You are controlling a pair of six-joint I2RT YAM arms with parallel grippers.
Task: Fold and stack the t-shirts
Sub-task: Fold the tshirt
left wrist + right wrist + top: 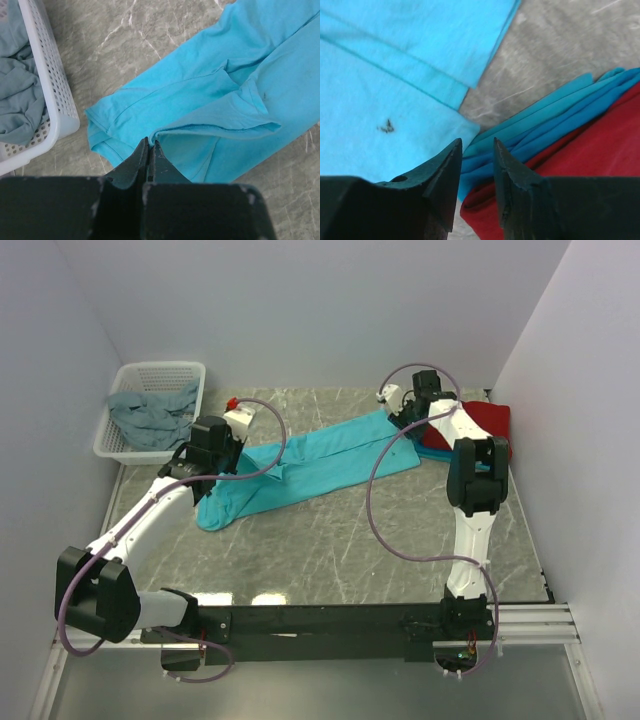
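Across the middle of the grey marbled table (350, 540) the bright turquoise shirt (320, 470) lies stretched diagonally, folded lengthwise. At its near-left end the left gripper (150, 143) has its fingers pressed together, tips at the cloth's edge (whether any fabric is caught there cannot be told). At the far-right end the right gripper (475, 143) hangs with jaws slightly spread, over the spot where that shirt meets blue and teal cloth lying under a red shirt (605, 150). A grey-blue shirt (150, 415) sits crumpled in the white basket (160, 367).
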